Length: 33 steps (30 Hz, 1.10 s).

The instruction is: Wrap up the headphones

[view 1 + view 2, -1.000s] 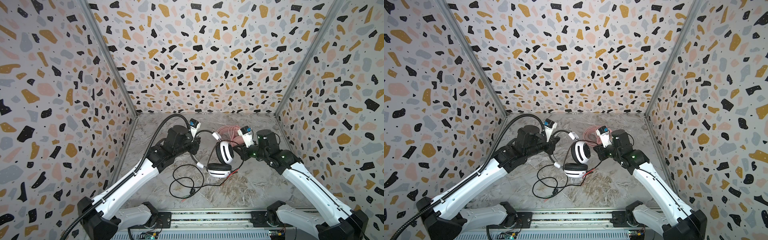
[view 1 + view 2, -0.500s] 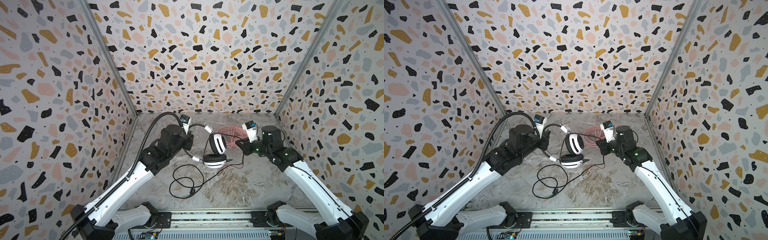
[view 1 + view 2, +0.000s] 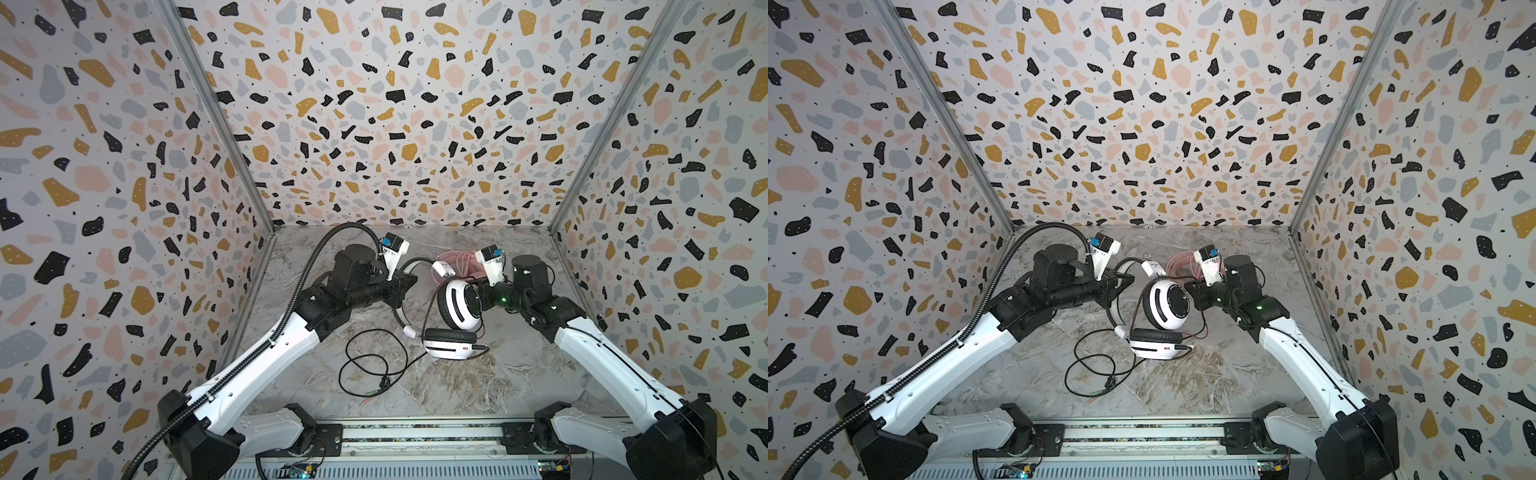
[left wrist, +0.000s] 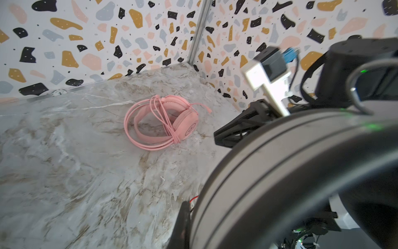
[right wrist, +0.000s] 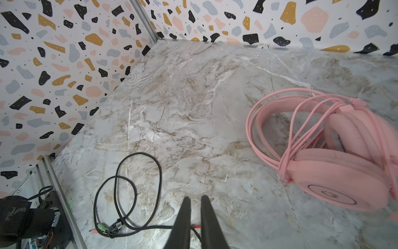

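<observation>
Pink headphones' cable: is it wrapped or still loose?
Wrapped. In the right wrist view the pink cable runs in several loops around the pink headphones, bunched together beside an earcup.

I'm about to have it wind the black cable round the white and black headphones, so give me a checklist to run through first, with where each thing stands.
1. Left gripper shut on the headband of the white-and-black headphones: ok.
2. Right gripper pinching the black cable: ok, the cable runs in between the nearly closed jaws.
3. Slack cable untangled: cannot tell; its loops cross on the tabletop.
4. Plug end free: ok, lying loose on the tabletop.
5. Pink headphones clear of the work: ok, wrapped in their own cable, lying apart toward the back.
</observation>
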Each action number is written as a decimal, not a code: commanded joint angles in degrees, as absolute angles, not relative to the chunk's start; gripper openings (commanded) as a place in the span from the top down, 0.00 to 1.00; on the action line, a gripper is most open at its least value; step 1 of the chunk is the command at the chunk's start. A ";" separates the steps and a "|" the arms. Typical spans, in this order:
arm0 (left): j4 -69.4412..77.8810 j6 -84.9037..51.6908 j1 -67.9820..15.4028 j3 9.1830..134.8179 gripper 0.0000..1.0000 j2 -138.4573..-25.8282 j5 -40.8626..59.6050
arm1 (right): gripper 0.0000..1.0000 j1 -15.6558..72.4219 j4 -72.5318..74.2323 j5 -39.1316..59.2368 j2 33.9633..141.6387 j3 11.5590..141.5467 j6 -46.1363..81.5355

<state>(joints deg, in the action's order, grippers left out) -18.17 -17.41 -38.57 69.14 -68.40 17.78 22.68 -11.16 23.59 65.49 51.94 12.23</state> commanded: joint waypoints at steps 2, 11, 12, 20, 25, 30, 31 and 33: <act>-10.15 -21.67 -38.32 70.31 1.00 -64.75 21.57 | 0.88 21.67 -5.32 24.34 65.97 48.71 14.22; -9.08 -22.32 -37.97 70.91 1.00 -63.46 19.85 | 0.87 21.09 1.69 28.06 66.27 43.02 17.02; -8.95 -22.40 -37.89 71.03 1.00 -63.51 19.71 | 0.86 21.09 2.80 29.10 66.30 42.55 17.35; -7.49 -24.75 -37.53 73.57 1.00 -65.33 18.42 | 0.78 21.45 13.07 35.06 71.06 38.94 21.89; -10.30 -24.85 -37.53 78.82 1.00 -69.37 21.14 | 0.69 23.35 22.55 36.22 76.62 38.45 25.62; -8.29 -26.63 -37.03 81.03 1.00 -70.25 21.56 | 0.67 27.01 32.65 35.16 83.77 39.08 28.80; -8.08 -26.62 -36.92 81.91 1.00 -70.75 21.94 | 0.67 27.67 35.40 34.48 85.23 38.79 29.57; -8.27 -26.66 -36.34 84.01 1.00 -72.22 23.10 | 0.67 28.74 41.39 32.52 87.78 37.63 30.80</act>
